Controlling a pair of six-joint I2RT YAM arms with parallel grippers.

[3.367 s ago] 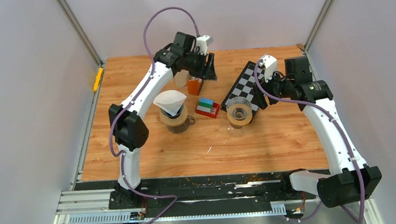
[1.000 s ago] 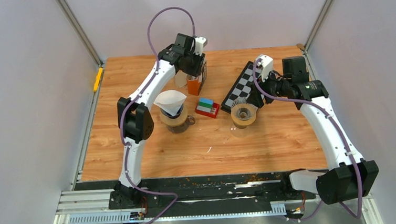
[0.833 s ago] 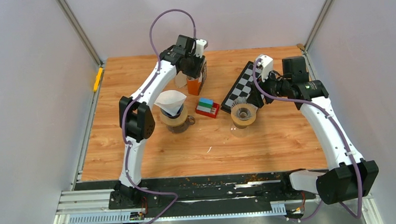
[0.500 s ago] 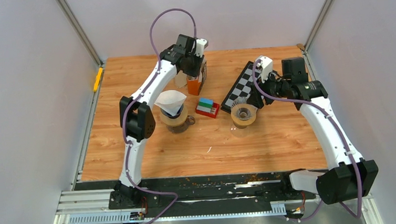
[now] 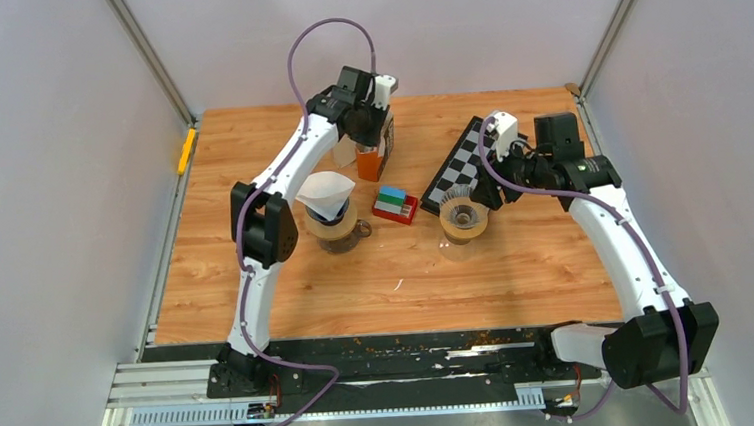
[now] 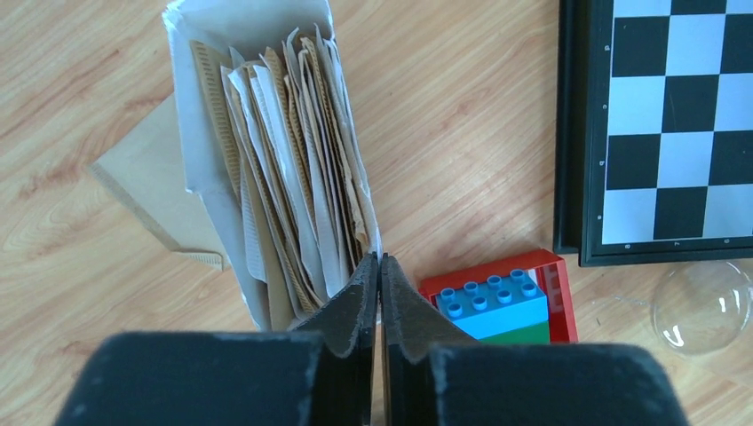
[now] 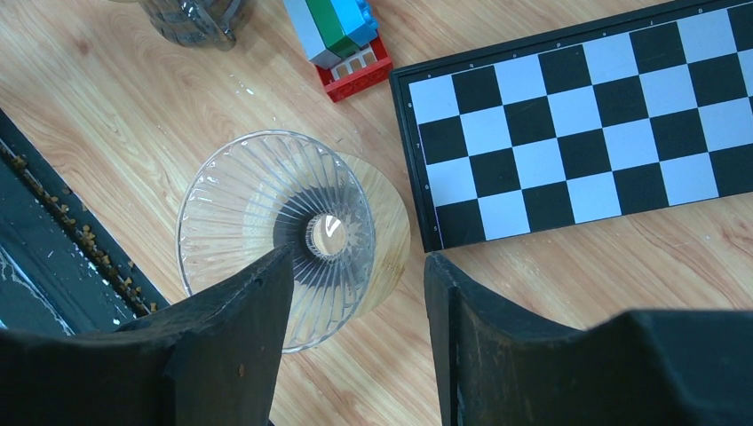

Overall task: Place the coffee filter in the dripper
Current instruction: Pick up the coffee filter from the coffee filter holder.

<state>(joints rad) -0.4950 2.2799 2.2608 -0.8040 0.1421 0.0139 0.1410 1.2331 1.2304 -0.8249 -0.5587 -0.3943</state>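
Note:
An open pack of coffee filters [image 6: 284, 169] stands at the back of the table, white and brown sheets upright in it. My left gripper [image 6: 380, 259] is over its right edge, jaws pressed together on the outermost white sheet there. The empty glass dripper [image 5: 456, 215] with its wooden collar [image 7: 391, 235] sits mid-table. My right gripper [image 7: 355, 266] hovers open just above and right of the dripper [image 7: 284, 222], one finger [image 7: 240, 337] over its rim. A second dripper [image 5: 337, 228] on the left holds a white filter [image 5: 324, 192].
A red tray with blue and green blocks [image 5: 394, 205] lies between the two drippers. A folded chessboard [image 5: 462, 162] lies back right, under the right arm. One loose brown filter [image 6: 151, 182] lies flat left of the pack. A yellow object [image 5: 186, 149] sits at the table's left edge.
The left jaws have closed together at the pack's right edge; earlier that gripper came down onto the pack. The right gripper has shifted slightly near the dripper.

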